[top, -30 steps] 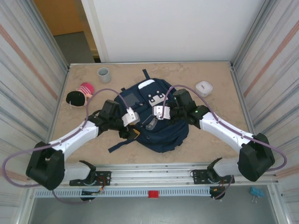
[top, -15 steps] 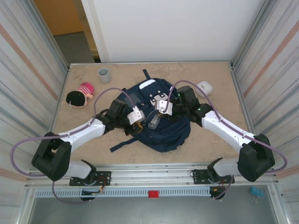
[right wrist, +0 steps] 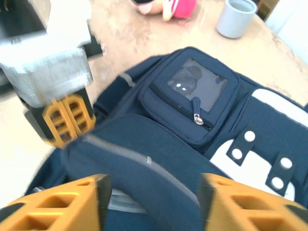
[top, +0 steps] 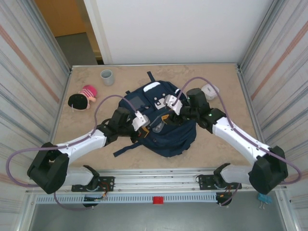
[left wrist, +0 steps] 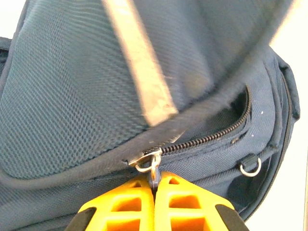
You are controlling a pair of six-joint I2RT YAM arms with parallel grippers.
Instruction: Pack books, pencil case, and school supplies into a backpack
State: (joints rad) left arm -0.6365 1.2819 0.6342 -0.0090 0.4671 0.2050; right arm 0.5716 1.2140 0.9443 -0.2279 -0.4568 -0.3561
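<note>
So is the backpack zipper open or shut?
Partly open: a dark gap shows above the zipper teeth, while the left gripper pinches the pull.

The backpack (left wrist: pixel 62 96) is cut off at the top, its grey stripe (left wrist: pixel 142 67) blurred

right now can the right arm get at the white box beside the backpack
Probably yes. The white box sits on bare table close beside the right arm's wrist, with nothing between them, and the right hand is open over the backpack, gripping nothing. It would need to turn back toward it.
</note>
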